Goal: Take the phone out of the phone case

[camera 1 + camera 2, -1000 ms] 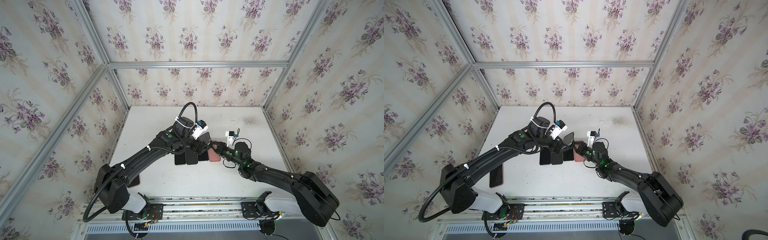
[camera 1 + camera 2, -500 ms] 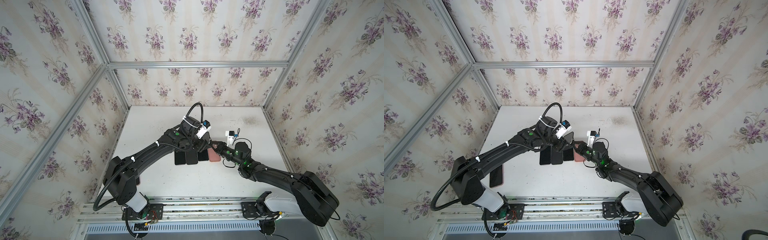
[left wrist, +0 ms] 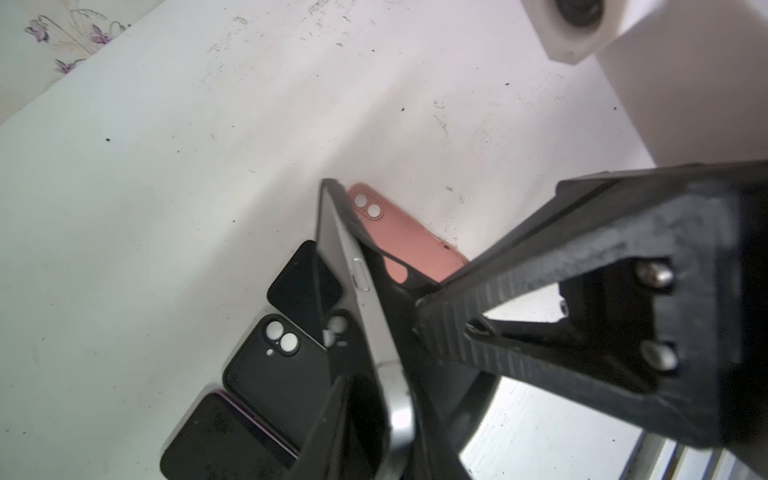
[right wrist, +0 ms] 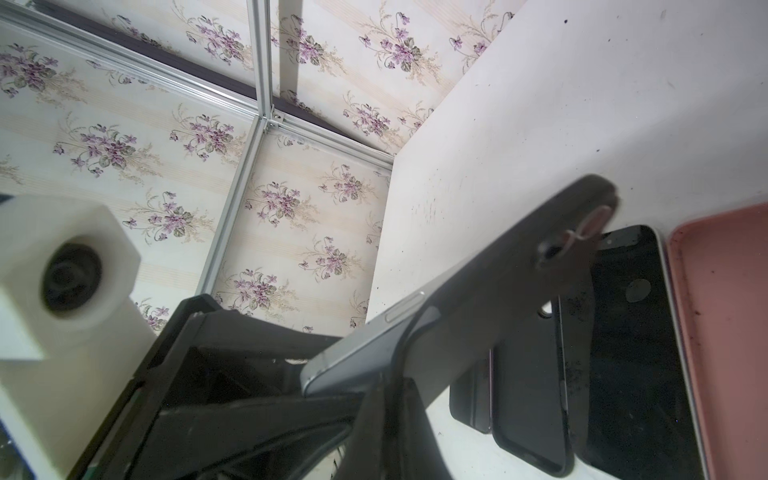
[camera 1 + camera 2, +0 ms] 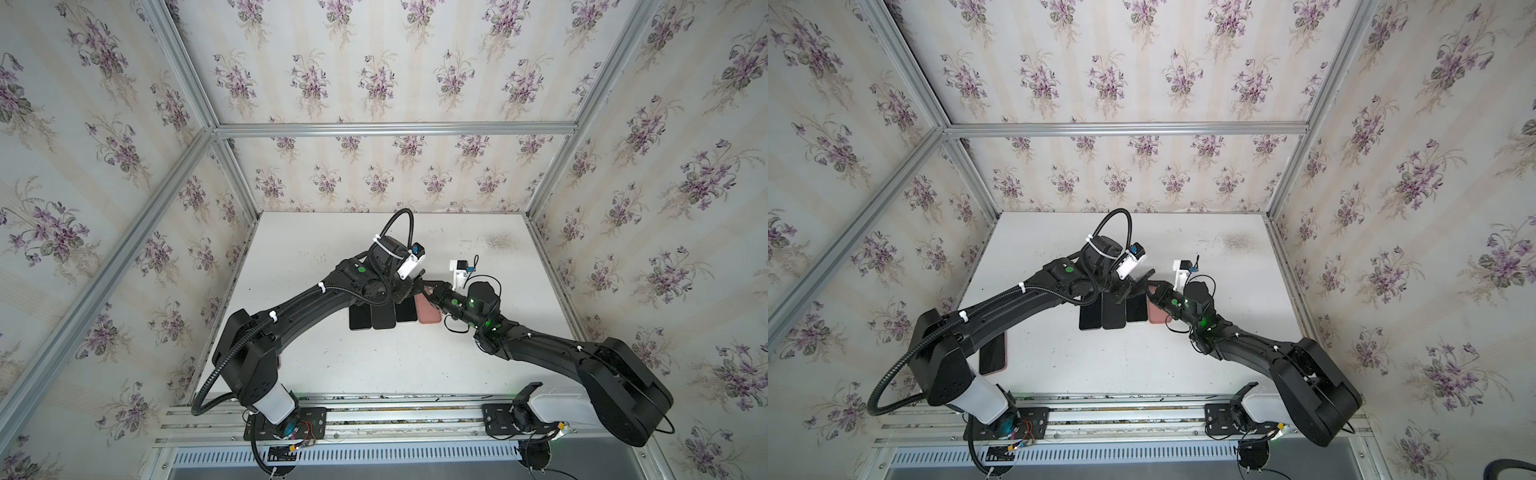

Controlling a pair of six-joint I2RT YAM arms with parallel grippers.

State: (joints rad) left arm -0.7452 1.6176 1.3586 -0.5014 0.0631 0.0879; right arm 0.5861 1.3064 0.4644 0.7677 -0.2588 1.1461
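Observation:
A phone (image 3: 358, 291) with a silver edge is held up off the table between both arms, partly out of its black phone case (image 3: 395, 303). My left gripper (image 3: 374, 419) is closing on the phone's bare lower corner. In the right wrist view, my right gripper (image 4: 386, 424) is shut on the peeled edge of the phone case (image 4: 511, 270), beside the exposed phone (image 4: 374, 336). In both top views the left gripper (image 5: 415, 284) (image 5: 1144, 279) and right gripper (image 5: 434, 291) (image 5: 1155, 291) meet over mid-table. The phone's screen side is hidden.
Under the grippers a row lies flat on the white table (image 5: 374, 365): black phones or cases (image 5: 360, 319) (image 5: 383, 319) (image 5: 406, 312) and a pink case (image 5: 429, 313). Another dark phone (image 5: 992, 353) lies at the near left, beside the left arm's base.
My left gripper moved right to the held phone and began to close on its lower corner. The right arm kept still with the case in its grip.

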